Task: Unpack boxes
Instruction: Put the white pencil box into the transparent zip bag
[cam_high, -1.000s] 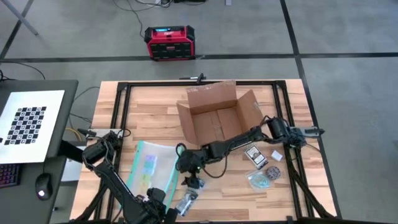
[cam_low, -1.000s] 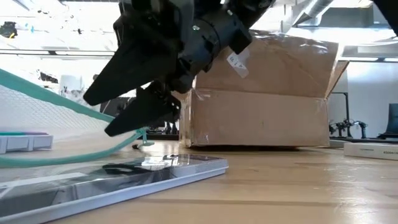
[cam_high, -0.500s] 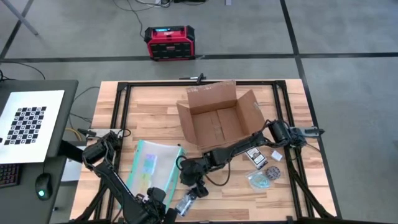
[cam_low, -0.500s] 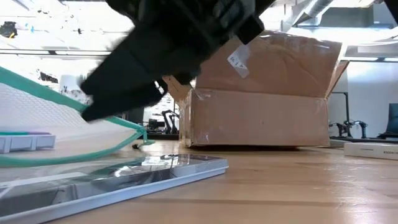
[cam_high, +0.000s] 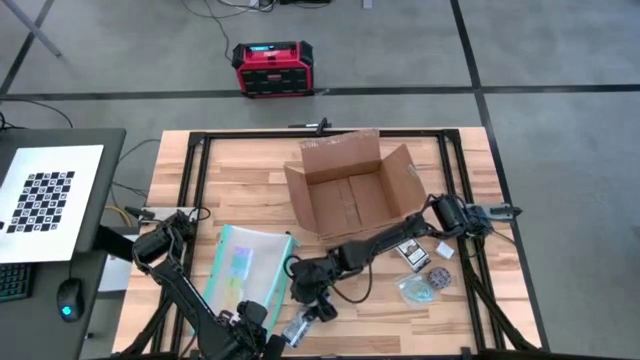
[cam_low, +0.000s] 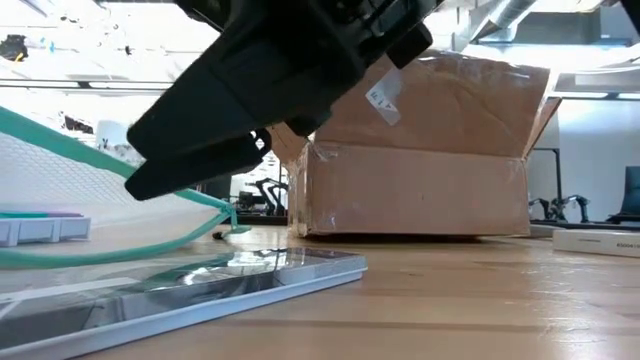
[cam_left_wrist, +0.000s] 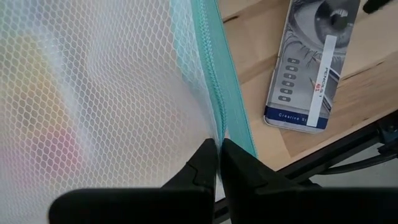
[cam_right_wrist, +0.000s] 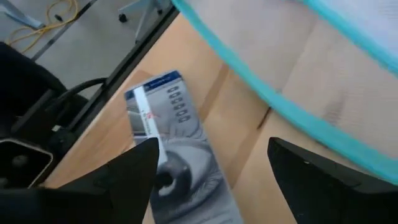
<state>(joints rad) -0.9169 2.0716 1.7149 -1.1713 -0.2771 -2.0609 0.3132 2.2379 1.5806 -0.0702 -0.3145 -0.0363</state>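
Boxes, here one cardboard box (cam_high: 348, 188), sitting emptied-looking; right gripper (cam_high: 312, 300), fingers spread and holding nothing, is hovering over the pencil tin (cam_right_wrist: 180, 168) and risking knocking it off the worktop (cam_high: 250, 180) edge, while the left gripper (cam_left_wrist: 217, 163) is pinching the mesh pouch (cam_left_wrist: 93, 93)

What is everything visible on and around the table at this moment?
cardboard box: one, brown, flaps open, far middle of the table.
mesh pouch: one, clear with teal edge, near left.
pencil tin: one, silver with an eye picture, near edge beside the pouch.
small carton: one, dark and white, right of centre.
round packet: one, clear wrap, near right.
small white block: one, right edge.
red and black case: one, on the floor beyond the table.
checkerboard sheet: one, black and white, side desk at left.
left gripper: shut on the mesh pouch's edge.
right gripper: open, above the pencil tin.
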